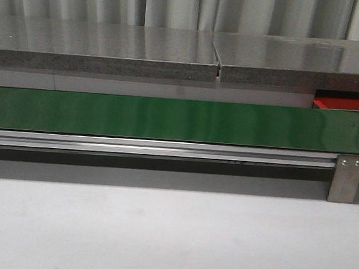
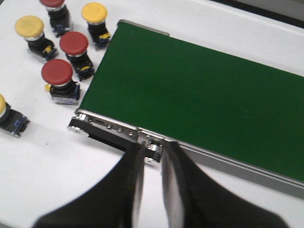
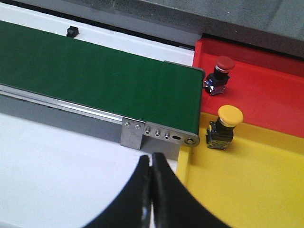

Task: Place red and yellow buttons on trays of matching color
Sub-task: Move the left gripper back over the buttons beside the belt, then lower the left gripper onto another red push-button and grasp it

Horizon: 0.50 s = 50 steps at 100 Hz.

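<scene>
Left gripper [image 2: 151, 164] narrow, empty; right gripper [image 3: 151, 178] pinched closed, empty. Loose buttons [image 2: 57, 72] crowd the counter [image 2: 42, 156] at belt's [image 2: 199, 90] left end; one red button [image 3: 224, 63] on red tray [image 3: 266, 90], one yellow [image 3: 230, 115] on yellow tray [image 3: 237, 190]. Risk: tight clustering, a pick could topple neighbours.

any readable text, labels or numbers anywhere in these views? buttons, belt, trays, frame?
None readable in any view.
Green belt: plain, no markings.
Red tray and yellow tray: no print visible.
Buttons by the belt end and in the trays: caps blank; bases too small and blurred to tell.
Metal bracket: screws only.
</scene>
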Motion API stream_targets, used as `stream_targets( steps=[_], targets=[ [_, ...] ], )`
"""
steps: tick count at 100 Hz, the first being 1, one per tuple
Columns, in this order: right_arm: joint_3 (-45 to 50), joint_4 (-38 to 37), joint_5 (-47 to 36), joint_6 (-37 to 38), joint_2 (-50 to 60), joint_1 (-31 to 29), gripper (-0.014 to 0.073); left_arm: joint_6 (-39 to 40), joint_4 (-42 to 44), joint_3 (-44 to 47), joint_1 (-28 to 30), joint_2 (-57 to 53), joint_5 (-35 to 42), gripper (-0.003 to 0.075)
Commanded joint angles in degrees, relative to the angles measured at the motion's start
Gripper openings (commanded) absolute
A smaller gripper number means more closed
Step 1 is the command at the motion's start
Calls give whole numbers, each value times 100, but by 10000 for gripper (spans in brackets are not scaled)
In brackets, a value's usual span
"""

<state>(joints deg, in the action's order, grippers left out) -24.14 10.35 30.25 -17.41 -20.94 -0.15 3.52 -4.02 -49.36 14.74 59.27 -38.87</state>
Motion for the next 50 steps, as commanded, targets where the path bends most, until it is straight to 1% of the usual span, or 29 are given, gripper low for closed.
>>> stream_targets(
  steps=[1, 8, 13, 23, 30, 50],
  targets=[
    [-149, -22, -384, -64, -29, -5, -67, 35, -31, -269, 121, 100, 260, 335],
    [-149, -22, -384, -64, -29, -5, -67, 35, 5, -340, 200, 238, 273, 446],
    [-149, -22, -384, -64, -29, -5, -67, 35, 5, -412, 289, 359, 273, 479],
    [-149, -22, -384, -64, -29, -5, -67, 35, 5, -618, 510, 615, 193, 476],
    [-149, -22, -384, -64, -29, -5, -67, 35, 5, -861, 726, 881, -9, 472],
    [-149, -22, -384, -64, -29, -5, -67, 35, -93, -1790, 1359, 1967, -1007, 472]
  ],
)
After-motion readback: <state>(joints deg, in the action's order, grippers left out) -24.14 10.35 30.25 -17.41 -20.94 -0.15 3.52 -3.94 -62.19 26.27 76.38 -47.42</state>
